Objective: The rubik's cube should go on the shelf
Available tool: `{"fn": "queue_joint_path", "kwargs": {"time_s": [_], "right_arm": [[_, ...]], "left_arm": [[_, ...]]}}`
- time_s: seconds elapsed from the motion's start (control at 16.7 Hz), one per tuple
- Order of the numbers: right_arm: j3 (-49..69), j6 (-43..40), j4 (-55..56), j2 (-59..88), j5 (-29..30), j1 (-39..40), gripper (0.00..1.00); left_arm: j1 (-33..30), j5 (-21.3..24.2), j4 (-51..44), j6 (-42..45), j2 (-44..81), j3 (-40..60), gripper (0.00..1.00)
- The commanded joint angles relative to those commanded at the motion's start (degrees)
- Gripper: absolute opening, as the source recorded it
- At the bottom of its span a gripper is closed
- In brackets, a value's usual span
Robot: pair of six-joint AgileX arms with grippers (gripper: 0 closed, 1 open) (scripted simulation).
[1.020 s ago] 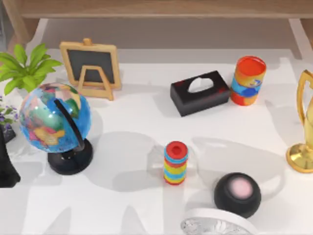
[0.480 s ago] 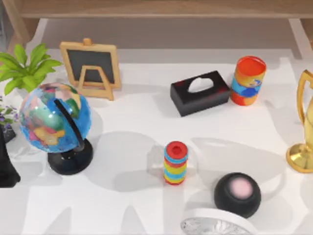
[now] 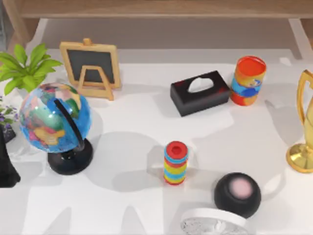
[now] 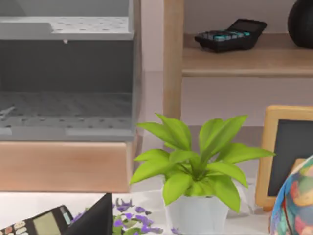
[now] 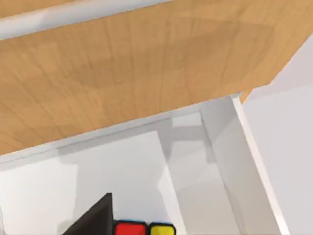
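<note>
Standing along the surface's (image 3: 146,127) left edge: green plant (image 3: 24,66), globe (image 3: 55,122) on a black base, with the chalkboard easel (image 3: 92,68) just behind toward the far edge. Centre: black tissue box (image 3: 200,92), striped multicoloured cylinder (image 3: 176,162) nearer the front edge. Right: orange-and-blue can (image 3: 248,80), black ball (image 3: 237,194) beside a white round item (image 3: 212,223) at the front edge, gold trophy (image 3: 304,132) at the right edge. Shelf (image 3: 161,9) spans the far edge. Rubik's cube (image 5: 144,229): red and yellow stickers seen in the right wrist view, just beside a dark finger of the right pincer (image 5: 95,219), below the wooden plank; whether the pincer grips it cannot be told. Left pincer: one dark finger (image 4: 95,220) near the plant, state cannot be told.
</note>
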Motion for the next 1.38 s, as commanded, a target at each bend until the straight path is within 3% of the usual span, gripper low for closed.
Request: {"fn": "queue_joint_path", "kwargs": {"time_s": [0.24,0.48,0.9,1.38], "right_arm": [[7.74,6.15,-16.69,8.62,4.01,3.68,1.00],[10.34,8.24,-23.75,13.94,5.65,6.11,1.00],[10.24,8.27,-23.83,14.43,5.65,6.07,1.00],[6.95,8.45,-15.20,19.70,5.81,6.36,1.00]], "left_arm": [[0.00,0.00,0.00,0.00,0.00,0.00,1.00],[0.00,0.00,0.00,0.00,0.00,0.00,1.00],[0.00,0.00,0.00,0.00,0.00,0.00,1.00],[0.00,0.00,0.00,0.00,0.00,0.00,1.00]]}}
